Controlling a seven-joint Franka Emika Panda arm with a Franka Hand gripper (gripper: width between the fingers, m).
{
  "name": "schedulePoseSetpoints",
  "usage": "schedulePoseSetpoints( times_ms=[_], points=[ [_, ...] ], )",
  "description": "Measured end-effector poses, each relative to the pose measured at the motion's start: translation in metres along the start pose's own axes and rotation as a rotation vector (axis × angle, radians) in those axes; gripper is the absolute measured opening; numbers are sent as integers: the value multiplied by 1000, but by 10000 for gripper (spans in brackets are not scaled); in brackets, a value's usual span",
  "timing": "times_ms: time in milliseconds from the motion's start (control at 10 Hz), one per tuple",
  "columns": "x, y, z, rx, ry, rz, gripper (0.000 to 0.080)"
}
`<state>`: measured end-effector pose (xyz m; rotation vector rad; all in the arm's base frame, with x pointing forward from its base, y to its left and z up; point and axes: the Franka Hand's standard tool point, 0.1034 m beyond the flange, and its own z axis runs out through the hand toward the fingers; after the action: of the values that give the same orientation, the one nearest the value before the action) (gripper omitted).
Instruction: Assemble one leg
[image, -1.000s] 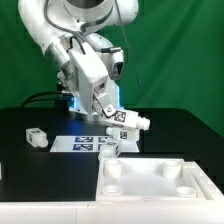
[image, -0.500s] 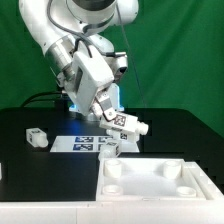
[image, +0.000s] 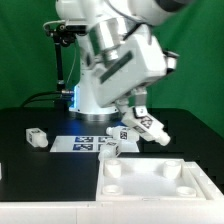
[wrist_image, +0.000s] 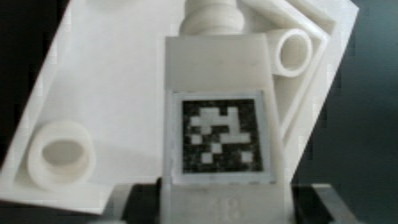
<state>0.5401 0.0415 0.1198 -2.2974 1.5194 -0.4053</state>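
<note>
My gripper (image: 133, 113) is shut on a white leg (image: 146, 125) with black-and-white tags and holds it tilted in the air above the table, behind the tabletop's far edge. In the wrist view the leg (wrist_image: 217, 110) fills the middle, its tag facing the camera and its narrower peg end pointing away over the white tabletop (wrist_image: 80, 90). The tabletop (image: 160, 190) lies at the front right in the exterior view, with round corner holes (wrist_image: 63, 152). A second leg (image: 37, 138) lies on the black table at the exterior view's left.
The marker board (image: 85, 143) lies flat on the table behind the tabletop. A third white leg lies at the tabletop's far left corner. The arm's base and cables stand at the back.
The arm has swung and turned its wrist toward the exterior view's right, carrying the leg right. The tabletop and the other legs have not moved.
</note>
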Motion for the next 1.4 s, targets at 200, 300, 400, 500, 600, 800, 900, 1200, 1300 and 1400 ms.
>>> schedulePoseSetpoints(
  times_ms=[200, 300, 400, 500, 600, 800, 900, 1200, 1300, 1400],
  points=[
    [4, 2, 0, -4, 133, -1, 287],
    [6, 19, 8, -39, 147, -36, 287],
    [18, 33, 14, -68, 195, -79, 287],
    [26, 35, 22, -81, 213, -158, 287],
    [30, 31, 31, -83, 237, -224, 287],
    [12, 34, 46, -96, 274, -295, 287],
    [-2, 32, 52, -97, 241, -292, 287],
    [-3, 33, 53, -104, 196, -285, 287],
    [3, 34, 52, -113, 179, -321, 287],
    [19, 32, 46, -113, 189, -353, 287]
  ],
)
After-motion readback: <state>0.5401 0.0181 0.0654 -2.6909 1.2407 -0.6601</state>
